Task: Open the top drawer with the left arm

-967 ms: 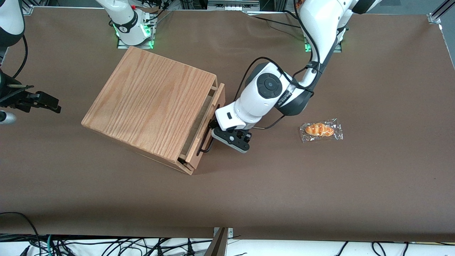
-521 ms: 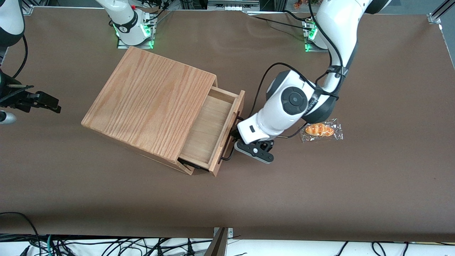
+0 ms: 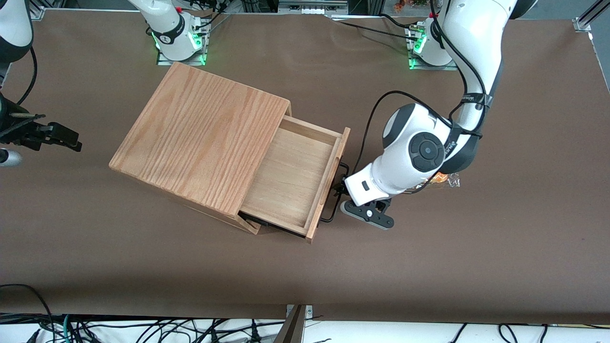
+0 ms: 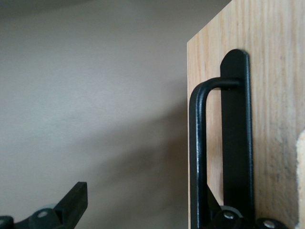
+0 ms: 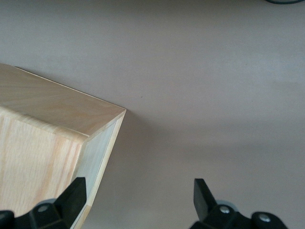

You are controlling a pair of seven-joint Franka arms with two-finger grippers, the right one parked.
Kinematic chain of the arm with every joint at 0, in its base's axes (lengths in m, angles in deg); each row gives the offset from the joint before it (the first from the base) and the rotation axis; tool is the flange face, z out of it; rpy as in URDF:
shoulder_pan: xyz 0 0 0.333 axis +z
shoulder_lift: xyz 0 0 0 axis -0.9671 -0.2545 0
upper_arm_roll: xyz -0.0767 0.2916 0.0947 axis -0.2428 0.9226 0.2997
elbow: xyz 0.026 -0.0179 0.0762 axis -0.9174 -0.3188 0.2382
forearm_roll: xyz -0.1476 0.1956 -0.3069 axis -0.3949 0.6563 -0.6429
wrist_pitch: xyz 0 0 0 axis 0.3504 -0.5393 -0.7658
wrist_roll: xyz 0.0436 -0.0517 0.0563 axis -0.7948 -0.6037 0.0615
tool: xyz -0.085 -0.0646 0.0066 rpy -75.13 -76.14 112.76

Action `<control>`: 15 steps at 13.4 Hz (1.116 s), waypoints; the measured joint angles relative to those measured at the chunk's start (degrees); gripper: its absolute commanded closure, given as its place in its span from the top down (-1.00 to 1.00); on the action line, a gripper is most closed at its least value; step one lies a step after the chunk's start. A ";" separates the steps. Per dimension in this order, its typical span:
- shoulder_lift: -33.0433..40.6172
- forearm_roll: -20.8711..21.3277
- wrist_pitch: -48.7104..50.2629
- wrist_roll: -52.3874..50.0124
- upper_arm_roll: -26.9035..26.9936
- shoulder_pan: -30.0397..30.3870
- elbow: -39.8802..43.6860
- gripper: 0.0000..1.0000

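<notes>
No brand, label or writing can be read on the cabinet (image 3: 202,138), the drawer (image 3: 295,178) or the left arm (image 3: 419,155); the lettering on the arm's wrist band is too small to make out.

The gripper (image 3: 339,189) sits at the drawer's black bar handle (image 3: 333,193), just in front of the drawer front. In the left wrist view its fingers stand wide apart: one finger (image 4: 71,205) hangs free over the brown tabletop, the other (image 4: 231,217) is hooked between the handle (image 4: 199,152) and the pale drawer front (image 4: 271,124), in contact with the bar. The gripper clamps nothing.

The drawer is pulled far out of the cabinet, its bare wooden floor showing, near the middle of the brown worktop (image 3: 476,247). The cabinet stands on the parked arm's half, closer to the edge with the arm bases.

A wrapped orange snack (image 3: 441,178) peeks out from under the arm's wrist, toward the working arm's end.
</notes>
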 measured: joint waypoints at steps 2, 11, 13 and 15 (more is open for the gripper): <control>0.08 0.00 0.42 0.29 0.00 0.45 0.00 1.00; 0.99 -3.87 4.92 -1.32 0.29 1.53 0.59 1.00; 2.65 -7.57 7.48 -1.59 0.46 2.70 0.63 1.00; 4.23 -9.38 10.42 -1.63 0.51 3.84 0.86 1.00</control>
